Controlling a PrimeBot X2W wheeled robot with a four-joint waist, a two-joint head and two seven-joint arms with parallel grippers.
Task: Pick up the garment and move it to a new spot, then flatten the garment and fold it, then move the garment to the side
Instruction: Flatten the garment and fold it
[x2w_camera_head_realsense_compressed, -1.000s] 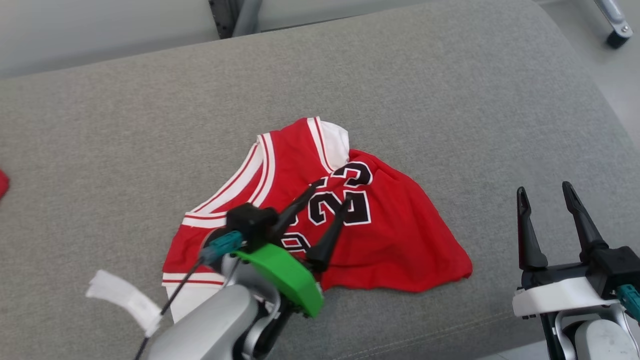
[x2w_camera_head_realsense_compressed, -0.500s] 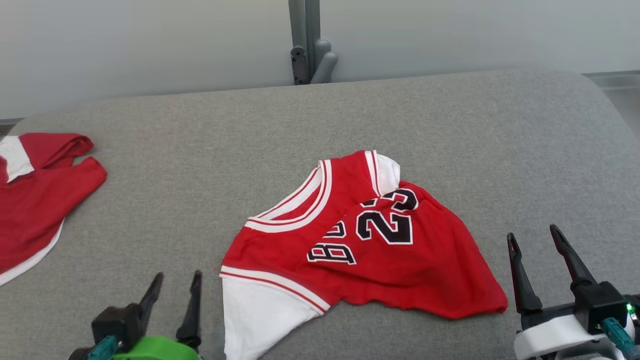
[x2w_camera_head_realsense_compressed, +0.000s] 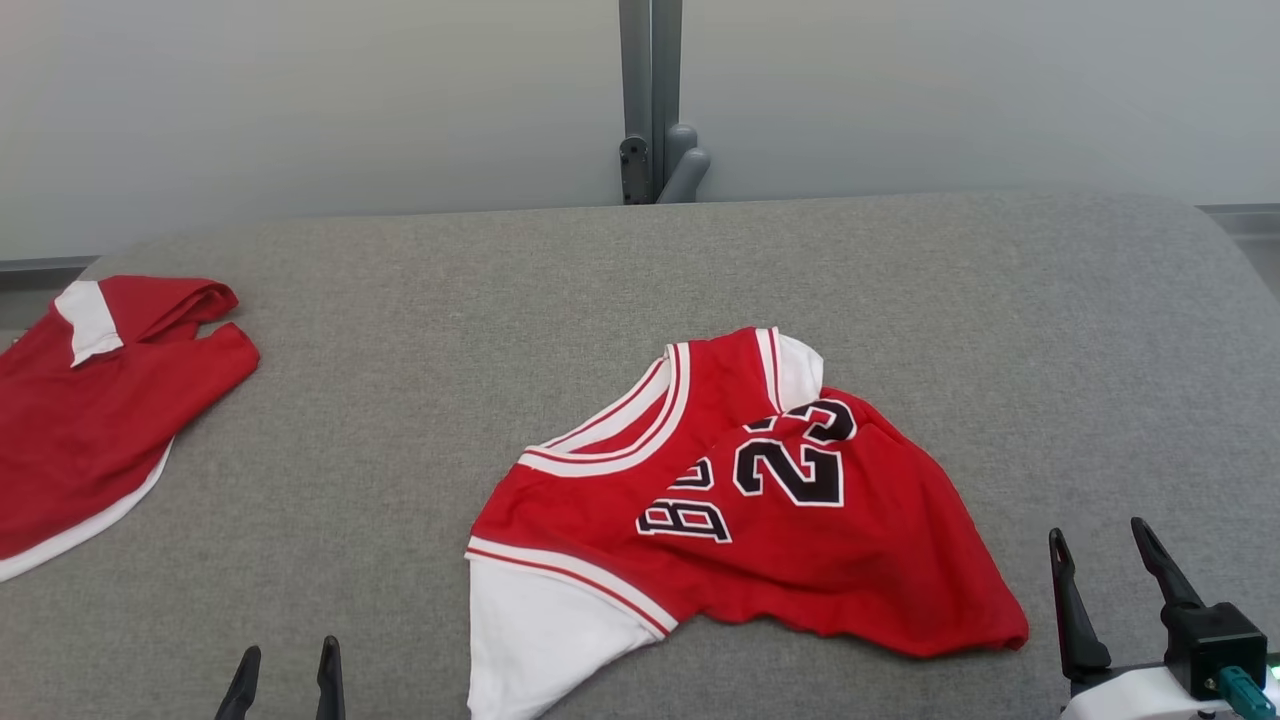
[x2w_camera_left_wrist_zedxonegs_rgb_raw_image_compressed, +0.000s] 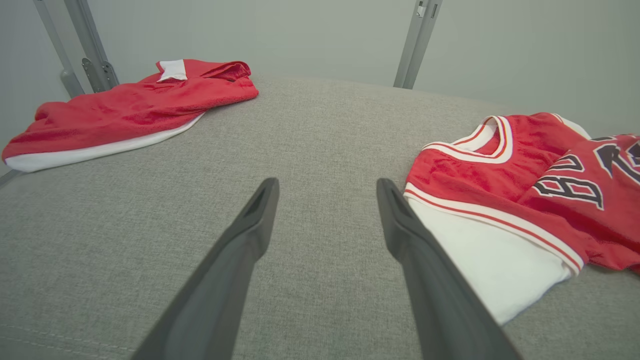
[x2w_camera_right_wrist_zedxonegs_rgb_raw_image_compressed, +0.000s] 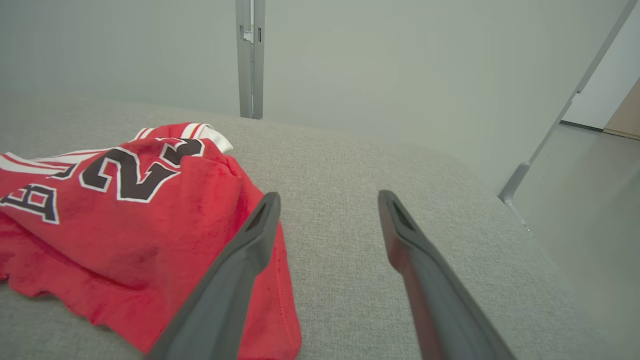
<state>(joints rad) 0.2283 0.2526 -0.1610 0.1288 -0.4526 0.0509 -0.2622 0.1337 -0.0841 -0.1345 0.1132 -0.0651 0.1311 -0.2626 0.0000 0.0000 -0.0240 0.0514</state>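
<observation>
Near the front edge of the grey cushion (x2w_camera_head_realsense_compressed: 400, 420), right of centre, the red number 23 jersey (x2w_camera_head_realsense_compressed: 760, 500) lies crumpled and doubled over itself. Its long axis runs roughly along that front edge, from the white panel (x2w_camera_head_realsense_compressed: 540, 630) at its left end to the red hem corner (x2w_camera_head_realsense_compressed: 1010, 635) at its right. The striped neck opening points toward the back-left corner.

The left gripper (x2w_camera_head_realsense_compressed: 288, 648) and the right gripper (x2w_camera_head_realsense_compressed: 1097, 530) both hang released, with nothing between their fingers, 1 at each end of the jersey.

A pinch on the bunched cloth would likely catch 2 layers and keep the crease. A tug forward could slide the white panel off the front edge. The 2nd red garment (x2w_camera_head_realsense_compressed: 90, 420) at the left edge narrows the room for moving it there.
</observation>
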